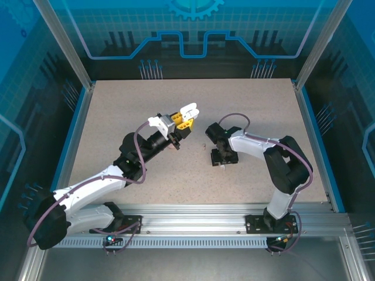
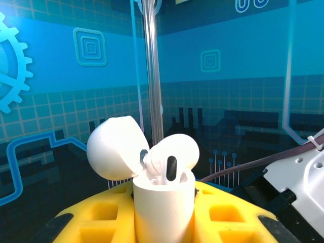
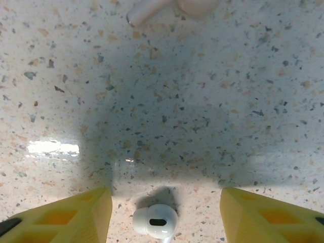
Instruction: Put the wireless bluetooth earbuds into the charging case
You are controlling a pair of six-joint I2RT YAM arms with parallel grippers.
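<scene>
As the left gripper [image 2: 164, 225] clamps the case [image 2: 163, 202], we centre the parted jaws of the right gripper [image 3: 166, 210] astride the bud [image 3: 155, 221].

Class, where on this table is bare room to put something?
Bare on the table: far strip and both side margins. Crowded: the middle, where the left claw holds the charging case and the right claw straddles a white earbud.

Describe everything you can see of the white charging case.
The charging case is white, smooth and glossy, like plastic. In the left wrist view it stands upright, clamped on both sides by the yellow jaws of the left gripper. Its rounded lid is hinged open to the left. One white earbud sticks out of its top.
</scene>
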